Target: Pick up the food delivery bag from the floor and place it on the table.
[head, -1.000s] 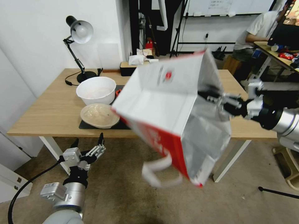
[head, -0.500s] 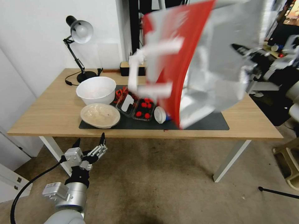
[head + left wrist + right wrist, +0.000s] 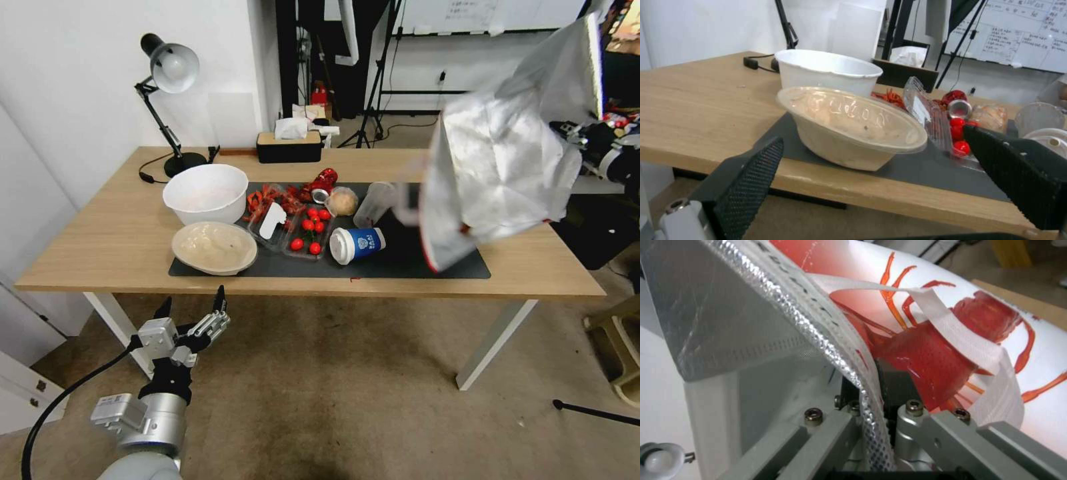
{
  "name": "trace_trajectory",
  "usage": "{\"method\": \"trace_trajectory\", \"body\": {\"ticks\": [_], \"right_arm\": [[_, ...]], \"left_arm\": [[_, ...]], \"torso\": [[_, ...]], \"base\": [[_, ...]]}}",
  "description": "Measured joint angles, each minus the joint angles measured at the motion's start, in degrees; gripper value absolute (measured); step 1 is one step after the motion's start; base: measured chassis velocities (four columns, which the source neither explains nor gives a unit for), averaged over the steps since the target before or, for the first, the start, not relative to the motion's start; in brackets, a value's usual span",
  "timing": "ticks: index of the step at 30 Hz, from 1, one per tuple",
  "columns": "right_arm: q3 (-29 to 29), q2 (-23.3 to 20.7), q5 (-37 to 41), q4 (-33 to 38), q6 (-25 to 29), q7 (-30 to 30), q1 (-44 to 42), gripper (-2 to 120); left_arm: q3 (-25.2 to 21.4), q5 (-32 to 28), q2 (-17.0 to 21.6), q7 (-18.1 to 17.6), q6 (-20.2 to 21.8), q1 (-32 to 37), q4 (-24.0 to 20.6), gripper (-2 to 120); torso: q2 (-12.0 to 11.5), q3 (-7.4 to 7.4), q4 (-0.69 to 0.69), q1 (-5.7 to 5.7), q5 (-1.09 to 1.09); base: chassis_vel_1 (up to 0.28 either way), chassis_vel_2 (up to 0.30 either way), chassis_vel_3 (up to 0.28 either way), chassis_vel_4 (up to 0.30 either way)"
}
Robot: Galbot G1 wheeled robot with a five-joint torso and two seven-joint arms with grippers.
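While aloft, 1 food delivery bag [image 3: 507,167].

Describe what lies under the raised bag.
Under the bag, held by the right gripper, lie the mat and table. The mat behind the bag is hidden.

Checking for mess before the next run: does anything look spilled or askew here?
Yes. The blue paper cup lies on its side on the dark grey mat beside a tray of cherry tomatoes, and the right gripper holds the foil-lined white delivery bag tilted above the table.

blue cup [image 3: 359,244] logo too blurred, whiteboard [image 3: 1026,31] handwriting perhaps numbers, illegible
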Motion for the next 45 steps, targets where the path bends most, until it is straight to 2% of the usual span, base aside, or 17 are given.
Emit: {"method": "trace_trajectory", "body": {"ticks": [12, 22, 36, 45], "right_arm": [[-0.2, 3.1, 2.1, 1.2, -0.6, 3.7, 0.8, 0], [-2.3, 7.3, 2.5, -0.2, -2.6, 9.8, 0.3, 0], [-7.2, 8.9, 1.0, -4.3, -4.4, 11.0, 3.5, 0], [-9.3, 8.2, 0.9, -7.4, -6.2, 8.9, 5.6, 0]], "left_arm": [[0.3, 0.9, -0.3, 0.1, 0.0, 0.1, 0.1, 100], [0.4, 1.9, -1.1, 0.2, -0.2, 0.7, 0.1, 100], [0.9, 3.5, -2.4, 0.5, -1.0, 1.4, 0.2, 100], [0.9, 3.7, -2.6, 0.6, -1.1, 1.5, 0.2, 100]], "torso": [[0.0, -0.01, 0.0, -0.01, -0.01], [0.0, -0.01, 0.0, -0.01, 0.0], [0.0, -0.02, 0.0, -0.01, -0.01], [0.0, -0.02, 0.0, -0.01, 0.0]], "base": [[0.0, 0.0, 0.0, 0.0], [0.0, 0.0, 0.0, 0.0], [0.0, 0.0, 0.0, 0.0], [0.0, 0.0, 0.0, 0.0]]}}
